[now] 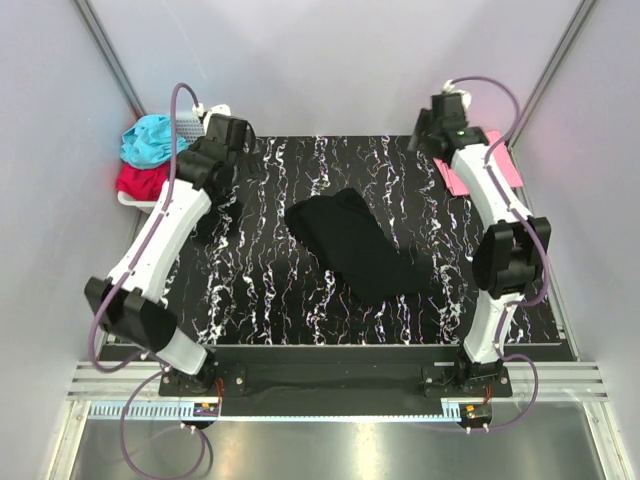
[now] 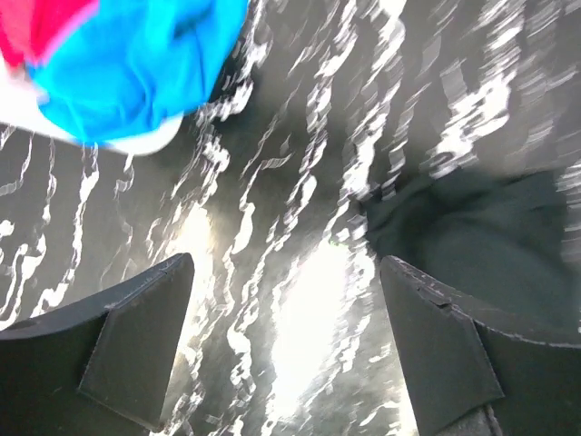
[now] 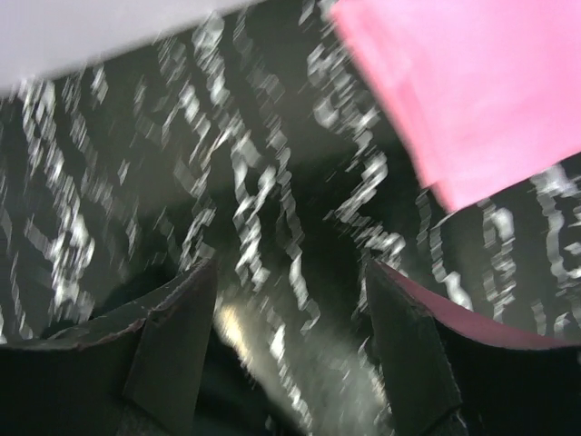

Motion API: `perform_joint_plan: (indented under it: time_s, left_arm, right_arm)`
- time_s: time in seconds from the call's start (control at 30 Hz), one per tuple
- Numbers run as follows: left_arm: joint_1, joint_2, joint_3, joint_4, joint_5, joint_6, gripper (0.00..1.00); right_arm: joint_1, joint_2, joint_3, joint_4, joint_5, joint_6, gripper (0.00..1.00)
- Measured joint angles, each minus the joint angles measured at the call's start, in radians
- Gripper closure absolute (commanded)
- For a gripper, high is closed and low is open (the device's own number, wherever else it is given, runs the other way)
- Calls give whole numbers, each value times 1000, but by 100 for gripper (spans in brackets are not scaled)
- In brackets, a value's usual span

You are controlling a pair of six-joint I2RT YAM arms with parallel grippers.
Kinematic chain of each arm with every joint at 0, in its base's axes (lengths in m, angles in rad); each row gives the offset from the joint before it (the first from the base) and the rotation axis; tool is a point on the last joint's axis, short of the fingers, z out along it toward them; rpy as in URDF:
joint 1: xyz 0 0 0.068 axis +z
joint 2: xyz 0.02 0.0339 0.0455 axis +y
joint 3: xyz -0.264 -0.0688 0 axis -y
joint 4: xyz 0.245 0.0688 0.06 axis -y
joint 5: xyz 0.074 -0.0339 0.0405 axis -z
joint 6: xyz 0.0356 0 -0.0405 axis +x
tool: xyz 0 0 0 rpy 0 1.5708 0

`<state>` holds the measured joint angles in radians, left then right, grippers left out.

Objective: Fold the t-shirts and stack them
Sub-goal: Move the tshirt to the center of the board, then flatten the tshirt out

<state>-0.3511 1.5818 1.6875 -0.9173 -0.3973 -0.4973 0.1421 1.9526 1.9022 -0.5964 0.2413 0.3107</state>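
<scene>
While left gripper [image 2: 286, 263] and right gripper [image 3: 292, 265] gape, one black shirt [image 1: 355, 245], one pink [image 3: 481, 91], one teal [image 1: 152, 140], one red [image 1: 140, 182]

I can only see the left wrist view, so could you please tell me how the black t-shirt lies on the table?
Observer: The black t-shirt lies diagonally across the middle of the table, ungripped.
Operator: Thank you. Is a pink one in sight?
Observer: Yes, the pink t-shirt lies flat at the far right edge.
Operator: And the right fingers?
Observer: The right fingers are open and empty, near the pink t-shirt.
</scene>
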Motion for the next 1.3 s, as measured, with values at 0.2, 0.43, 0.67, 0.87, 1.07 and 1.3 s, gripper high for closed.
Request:
perform_joint_plan:
  time_s: [0.2, 0.43, 0.67, 0.87, 1.07, 1.3]
  left_arm:
    - [-76, -17, 1, 75, 49, 31, 12]
    - [-53, 162, 1, 90, 146, 66, 12]
    - [-27, 344, 67, 123, 261, 72, 16]
    - [4, 448, 119, 146, 373, 40, 24]
    - [37, 534, 183, 156, 462, 15, 43]
    - [39, 608, 227, 158, 534, 7, 41]
  right_arm:
    - [98, -119, -166, -24, -108, 37, 40]
    - [85, -256, -403, -40, -210, 90, 37]
    - [143, -243, -465, -70, -256, 106, 36]
    - [160, -134, -412, -70, -292, 106, 38]
    - [160, -102, -383, -77, -314, 111, 38]
    - [160, -102, -334, -82, -315, 117, 37]
